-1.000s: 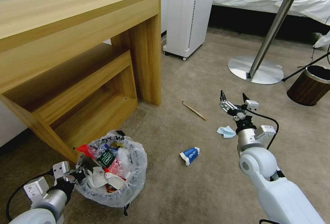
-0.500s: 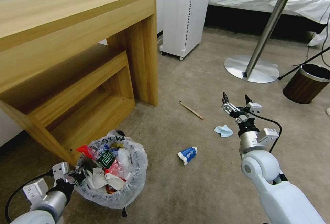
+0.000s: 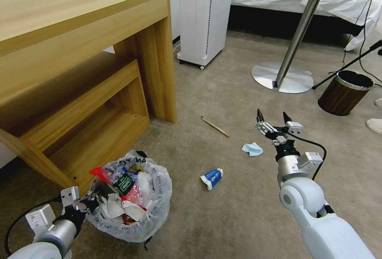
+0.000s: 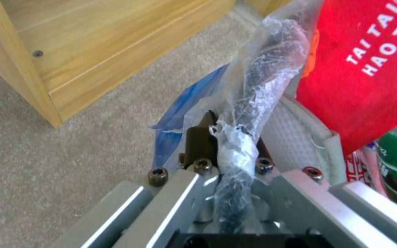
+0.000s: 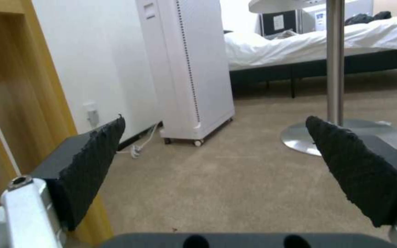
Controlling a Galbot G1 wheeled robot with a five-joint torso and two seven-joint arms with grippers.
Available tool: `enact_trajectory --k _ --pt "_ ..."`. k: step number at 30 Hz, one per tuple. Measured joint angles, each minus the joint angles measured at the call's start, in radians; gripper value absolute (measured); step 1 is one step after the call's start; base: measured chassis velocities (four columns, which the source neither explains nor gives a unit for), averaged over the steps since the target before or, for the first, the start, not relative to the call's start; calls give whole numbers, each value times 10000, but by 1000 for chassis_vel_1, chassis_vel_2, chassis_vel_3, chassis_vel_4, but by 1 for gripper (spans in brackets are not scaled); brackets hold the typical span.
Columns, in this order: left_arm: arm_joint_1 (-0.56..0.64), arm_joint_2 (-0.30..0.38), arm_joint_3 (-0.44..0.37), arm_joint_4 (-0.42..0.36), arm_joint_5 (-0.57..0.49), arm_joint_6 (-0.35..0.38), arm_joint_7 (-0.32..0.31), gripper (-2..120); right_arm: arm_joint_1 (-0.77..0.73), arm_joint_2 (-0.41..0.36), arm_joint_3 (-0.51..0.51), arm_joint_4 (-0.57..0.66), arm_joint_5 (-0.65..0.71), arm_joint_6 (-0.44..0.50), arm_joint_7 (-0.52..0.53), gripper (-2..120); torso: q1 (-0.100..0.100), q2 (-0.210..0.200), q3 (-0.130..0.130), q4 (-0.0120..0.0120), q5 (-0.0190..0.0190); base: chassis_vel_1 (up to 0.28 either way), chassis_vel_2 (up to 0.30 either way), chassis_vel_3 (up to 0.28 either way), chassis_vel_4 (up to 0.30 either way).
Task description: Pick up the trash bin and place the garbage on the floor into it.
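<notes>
At lower left, the trash bin [image 3: 131, 199] is held by its bagged rim in the left end effector [image 3: 85, 204]; the right end effector [image 3: 273, 119] is held wide above the floor [image 3: 223, 219]; collection is judged under way; the mask [image 3: 251, 148] calls for lowering.

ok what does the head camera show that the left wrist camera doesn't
Head view alone: the wooden stick, blue mask and blue-white carton lying on the floor, plus the open right claw hanging above the carpet near the mask. Left wrist view alone: the left claw pinched on the bagged rim, seen close, with white lettering on the red plastic bag. Both: the trash bin, wooden desk and carpet.
</notes>
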Motion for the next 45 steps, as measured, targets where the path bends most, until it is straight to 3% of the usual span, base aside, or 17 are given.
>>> enact_trajectory --k 27,30,38,41,45 --pt "129 -65 127 -22 -27 106 11 1 -393 -52 56 67 57 -2 34 100 1 0 1 -1 0 -15 14 14 -13" --pt "172 -84 136 -23 14 96 32 1 -242 -96 -87 153 638 -489 318 100 0 0 0 0 0 0 0 0 0" --pt "221 -110 89 -71 -4 38 38 1 521 52 -617 -450 3498 -2350 2246 100 0 0 0 0 1 0 0 0 0" --pt "220 -217 117 -59 49 -12 50 1 1098 629 -1021 -1083 4850 -3009 3274 100 0 0 0 0 0 0 0 0 0" --pt "204 -276 133 -47 83 -16 55 1 1394 1074 -1254 -1411 5490 -3202 3808 100 0 0 1 -1 -2 0 0 0 0"
